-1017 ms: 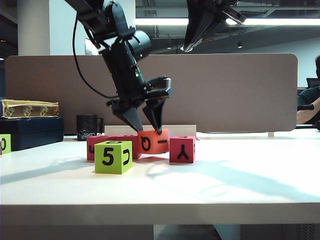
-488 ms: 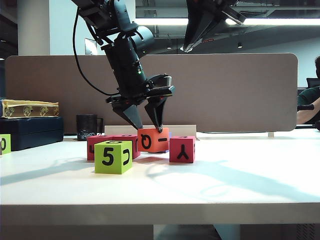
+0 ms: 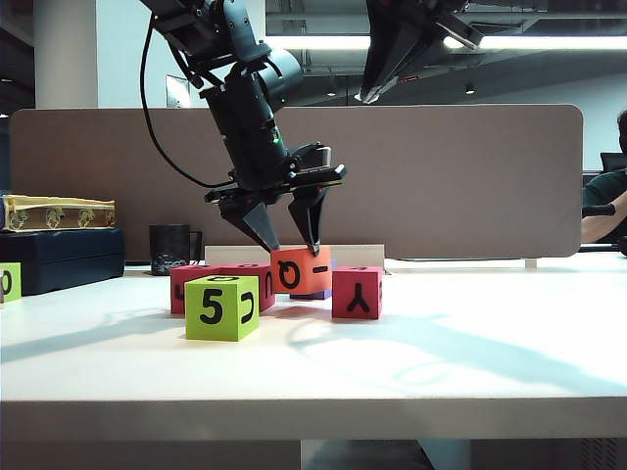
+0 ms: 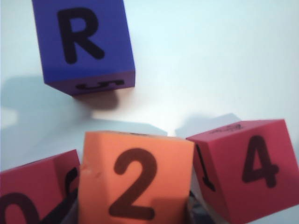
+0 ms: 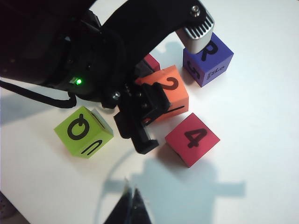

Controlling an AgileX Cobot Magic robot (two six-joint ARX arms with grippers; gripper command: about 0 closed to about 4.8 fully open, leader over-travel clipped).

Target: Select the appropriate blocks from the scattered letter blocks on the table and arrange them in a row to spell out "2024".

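My left gripper (image 3: 290, 245) is shut on the orange block (image 3: 301, 273), one finger on each side, and holds it tilted just off the white table (image 3: 441, 343). The left wrist view shows a 2 on top of this orange block (image 4: 135, 179), a pink-red 0 block (image 4: 32, 196) on one side and a pink-red 4 block (image 4: 247, 170) on the other. In the exterior view the pink-red Y block (image 3: 357, 292) stands right of the orange one and two more pink-red blocks (image 3: 186, 284) lie left. My right gripper (image 5: 131, 200) hangs shut, high above the group (image 3: 365, 95).
A lime-green cube (image 3: 222, 306) marked 5 stands in front of the pink-red blocks. A purple R cube (image 4: 84, 44) lies behind the orange block. Another green cube (image 3: 8, 282), a dark box (image 3: 59, 257) and a black mug (image 3: 171, 248) sit far left. A brown partition (image 3: 441, 176) closes the back.
The left gripper has turned a little and risen slightly, and the orange block has come up with it and tilted. The right arm has stayed still.
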